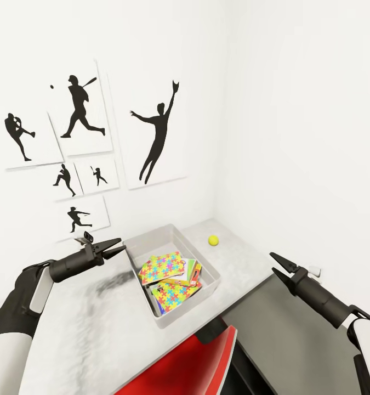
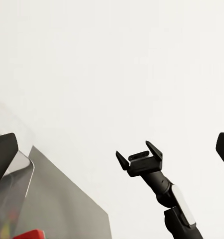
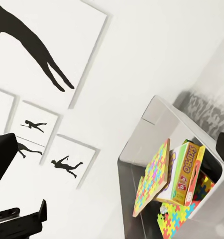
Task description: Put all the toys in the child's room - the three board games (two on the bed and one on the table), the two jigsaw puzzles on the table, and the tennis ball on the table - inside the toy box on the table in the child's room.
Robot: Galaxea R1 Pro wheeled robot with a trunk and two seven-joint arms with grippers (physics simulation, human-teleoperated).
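Only the tennis ball [image 1: 213, 240] lies outside the toy box [image 1: 205, 258]. It rests alone on the white top of the table [image 1: 80, 323], just beyond the bin's far right corner and near the angle of the two walls. The ball is small, round and yellow-green, so it has no long axis and should accept a grip from any direction.

From the right gripper [image 1: 278, 265] the ball lies forward and to the left, with bare tabletop between them. From the left gripper [image 1: 117, 246] it lies to the right, across the whole width of the bin. Judged from the head view, the right arm has the clearer line to it, since the left would have to cross over the bin.

Inside the bin, two jigsaw puzzles [image 1: 161, 265] lie on top, tilted. A Skip-Bo board game [image 3: 185, 171] leans beside them, and the edges of other boxes show beneath; how many cannot be counted.

The left gripper's jaws stand wide open with nothing between them, hovering just beside the bin's left rim. The right gripper's fingers [image 2: 140, 157] are spread wide and hold nothing, as the left wrist view shows them.

Baseball silhouette pictures [image 1: 157, 131] hang on the wall behind, and a red chair [image 1: 190, 362] sits tucked against the near edge.
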